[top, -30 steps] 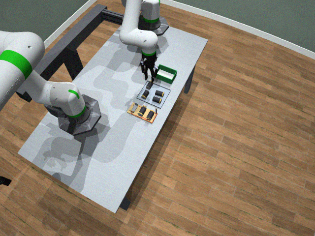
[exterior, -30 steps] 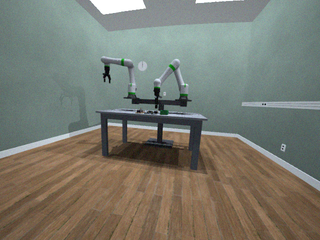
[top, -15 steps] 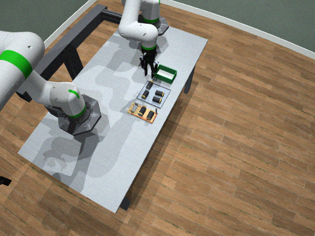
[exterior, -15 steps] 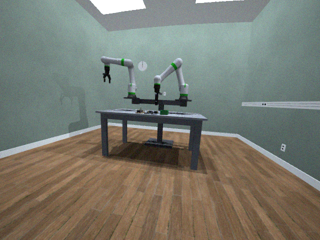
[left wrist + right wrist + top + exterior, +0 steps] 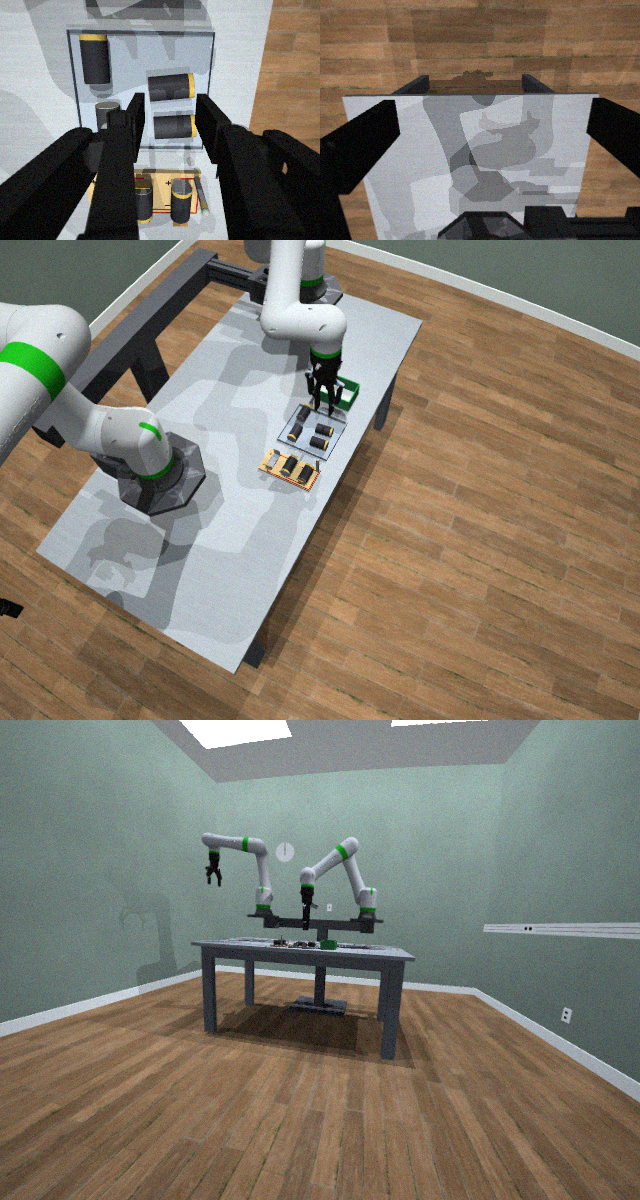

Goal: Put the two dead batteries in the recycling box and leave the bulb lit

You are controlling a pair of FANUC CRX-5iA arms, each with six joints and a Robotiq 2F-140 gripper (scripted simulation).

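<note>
Four black-and-yellow batteries (image 5: 324, 429) (image 5: 171, 87) lying on gray tray (image 5: 286, 434) (image 5: 117, 50); two more on wooden holder board (image 5: 264, 465) (image 5: 160, 199) beside it. Green box (image 5: 353, 399) (image 5: 328, 944) upright near tray. Left gripper (image 5: 324, 412) (image 5: 306, 927) (image 5: 170, 107) above tray, partly open, empty. Right gripper (image 5: 214, 884) (image 5: 493, 116) wide open.

Left wrist view: a finger of the left gripper (image 5: 324, 409) (image 5: 306, 927) (image 5: 170, 101) is covering the lower part of one tray battery (image 5: 294, 432) (image 5: 107, 111) and some of the wooden holder board (image 5: 264, 466) (image 5: 280, 945) (image 5: 161, 201). Top view: that gripper is partly screening the green box (image 5: 353, 400) (image 5: 328, 944); left edge is cutting off most of the right gripper (image 5: 11, 607) (image 5: 214, 883) (image 5: 493, 116). Exterior: board markings are showing too small to read. Right wrist view: bottom edge is cropping the table (image 5: 232, 570) (image 5: 310, 952) (image 5: 427, 202).
</note>
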